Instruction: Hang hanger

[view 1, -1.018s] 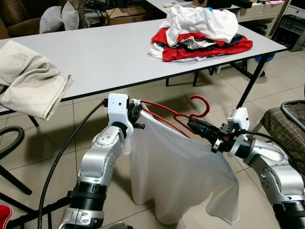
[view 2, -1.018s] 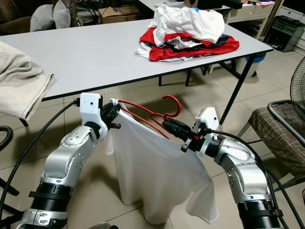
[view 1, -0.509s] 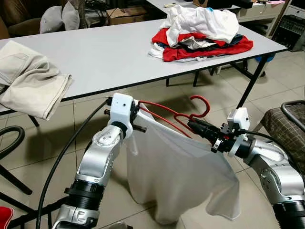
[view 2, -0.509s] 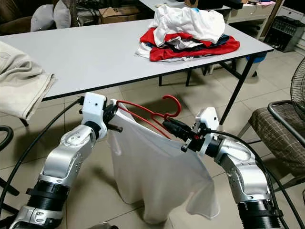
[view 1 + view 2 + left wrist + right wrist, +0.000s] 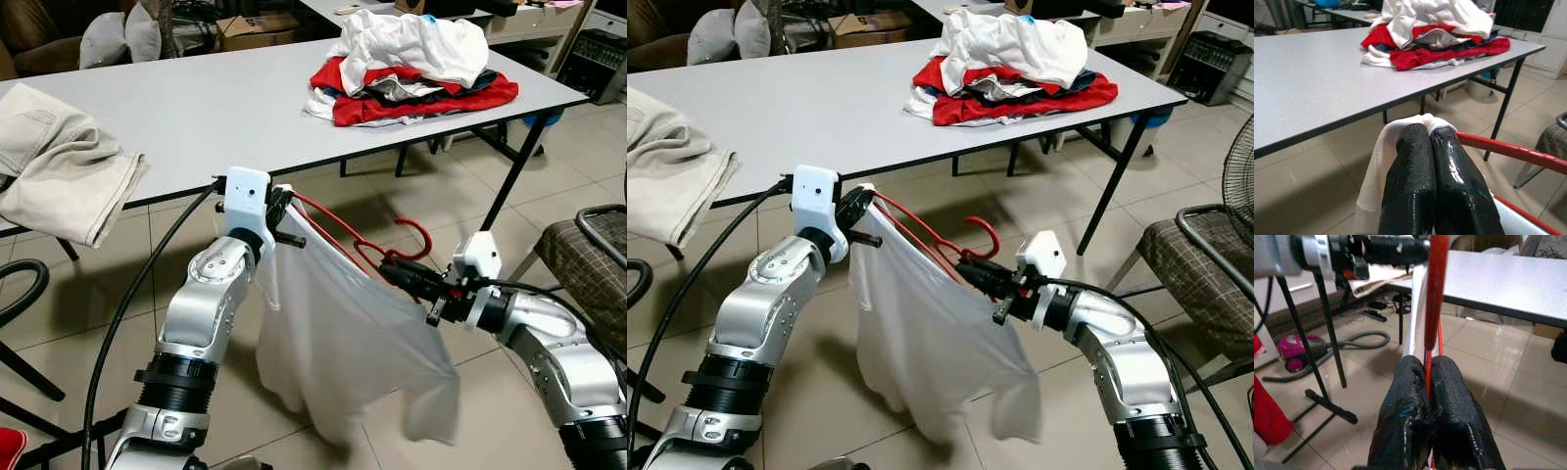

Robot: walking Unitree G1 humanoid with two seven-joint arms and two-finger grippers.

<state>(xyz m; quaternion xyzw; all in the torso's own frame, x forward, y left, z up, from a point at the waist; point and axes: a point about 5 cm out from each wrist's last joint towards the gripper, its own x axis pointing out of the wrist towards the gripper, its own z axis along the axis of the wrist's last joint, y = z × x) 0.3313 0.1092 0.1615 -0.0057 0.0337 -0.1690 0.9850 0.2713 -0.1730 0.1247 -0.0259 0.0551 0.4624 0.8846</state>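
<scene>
Red hanger point(image 5: 338, 230) held in the air between both grippers, out in front of the grey table point(image 5: 196, 117) and above the tiled floor point(image 5: 98, 294), tilted so that the end at the left gripper point(image 5: 278, 208) sits higher than the end at the right gripper point(image 5: 390, 271). Left gripper clamped on one shoulder tip of the hanger together with a fold of the white garment point(image 5: 343, 343), fingers point(image 5: 1422, 171) pressed together in the left wrist view. Right gripper pinched on the thin red wire near the neck, just below the hook point(image 5: 411, 235), fingers point(image 5: 1415, 401) closed tight around it in the right wrist view. Thin, glossy red frame, curved hook pointing up and away toward the table. White garment draped over the lower bar, hanging loose and crumpled below both grippers, well clear of the floor. On the table behind, a pile of red, white and dark clothes point(image 5: 411, 64) at the far right end, and beige trousers point(image 5: 64, 162) folded over the near left edge. Chair with checked cushion point(image 5: 588, 264) at the right edge of the scene.
</scene>
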